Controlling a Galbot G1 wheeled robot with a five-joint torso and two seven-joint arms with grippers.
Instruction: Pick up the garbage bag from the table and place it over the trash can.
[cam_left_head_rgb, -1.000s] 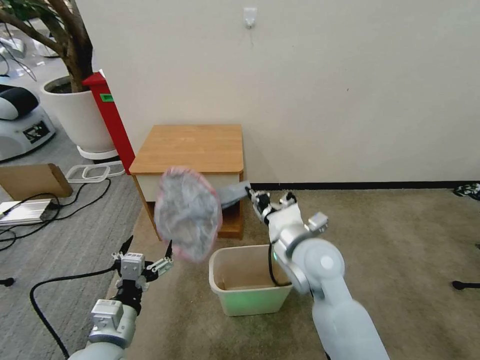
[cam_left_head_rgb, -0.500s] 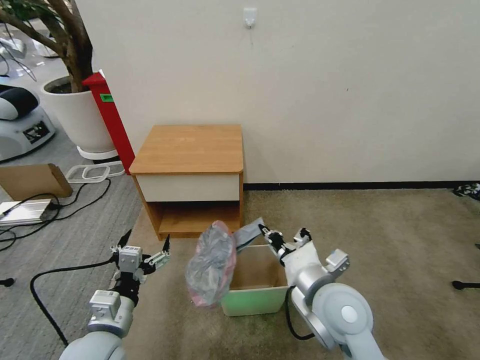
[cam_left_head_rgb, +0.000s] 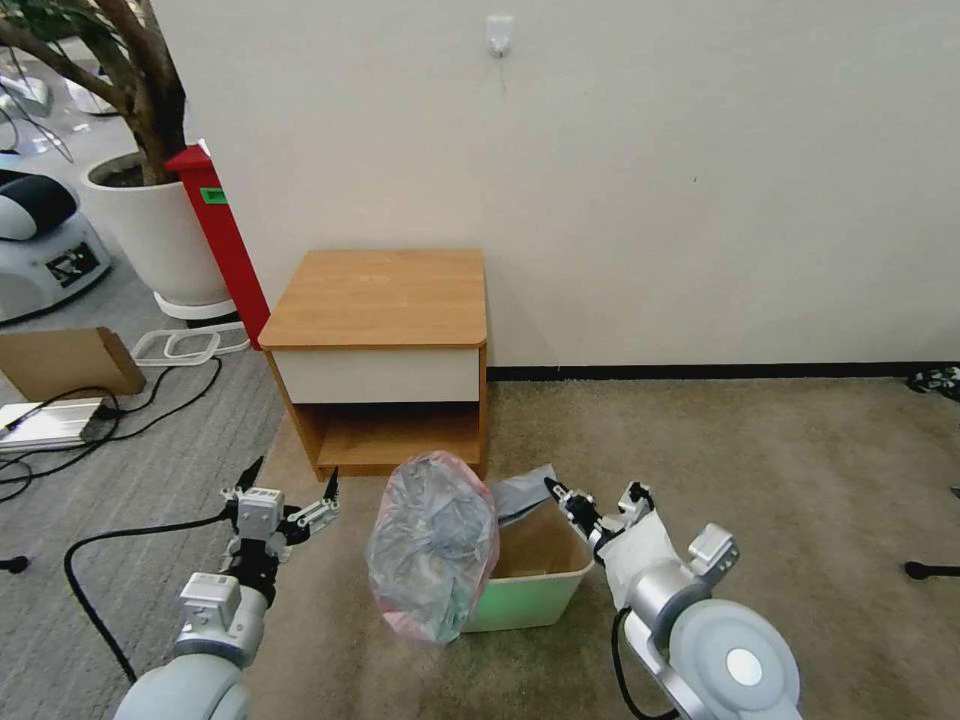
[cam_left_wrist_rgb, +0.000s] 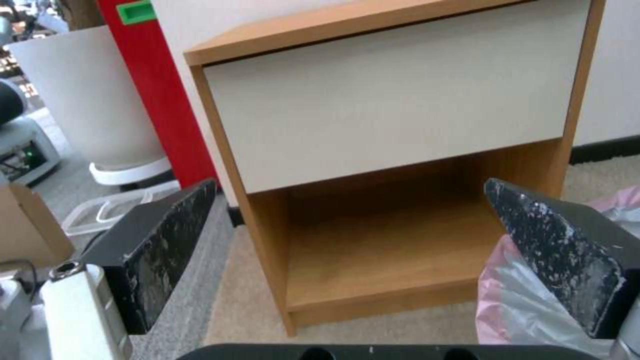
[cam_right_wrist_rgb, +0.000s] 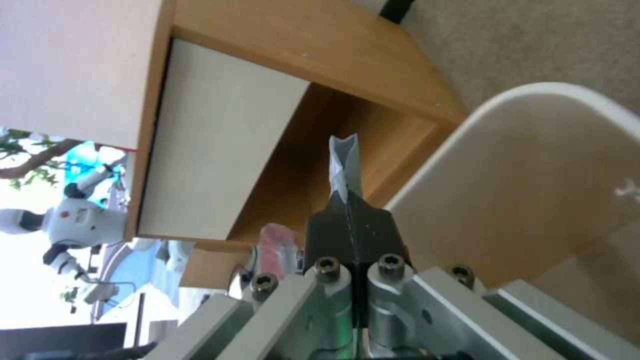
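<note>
Our right gripper (cam_left_head_rgb: 553, 487) holds the garbage bag (cam_left_head_rgb: 432, 545) by one pinched corner at the trash can (cam_left_head_rgb: 535, 590).

The bag hangs down the can's left outer side, long axis nearly upright, its pink-rimmed mouth facing us, a grey corner stretched across to our right fingers (cam_right_wrist_rgb: 351, 231), which are closed tight on it. Our left gripper (cam_left_head_rgb: 290, 487) waits spread wide and empty, left of the bag, before the table (cam_left_head_rgb: 385, 297). No writing is readable.

Left claw (cam_left_head_rgb: 290, 490) hangs low at the robot's left, fingers spread wide, holding nothing. Right claw (cam_left_head_rgb: 553, 490) reaches forward low, fingers pinched together on thin plastic.
</note>
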